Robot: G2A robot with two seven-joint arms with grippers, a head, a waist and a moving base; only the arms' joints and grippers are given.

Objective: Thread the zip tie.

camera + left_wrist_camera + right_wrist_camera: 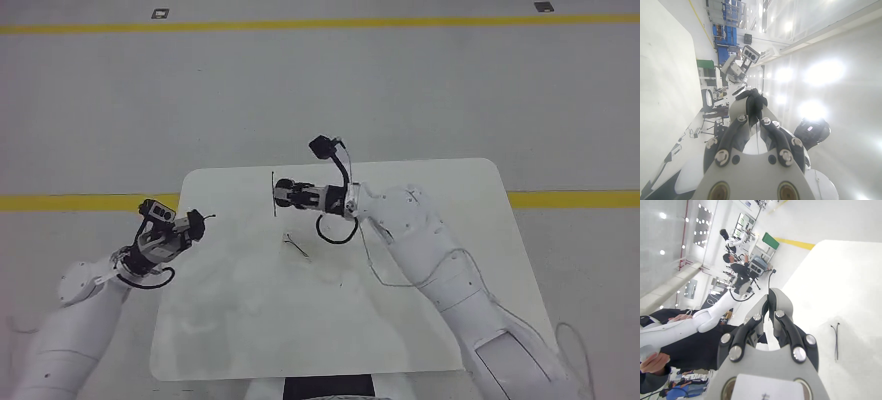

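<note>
You are pinching the zip tie (769, 281) in the closed right jaws, its length running crosswise through their tips, while the left jaws, closed on a thin black strip (757, 136), are sitting well apart, facing them.

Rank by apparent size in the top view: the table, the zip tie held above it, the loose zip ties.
1. Table: largest.
2-3. Held zip tie looks longer than the loose zip ties, but it's likely nearer the camera, so unsure.
</note>
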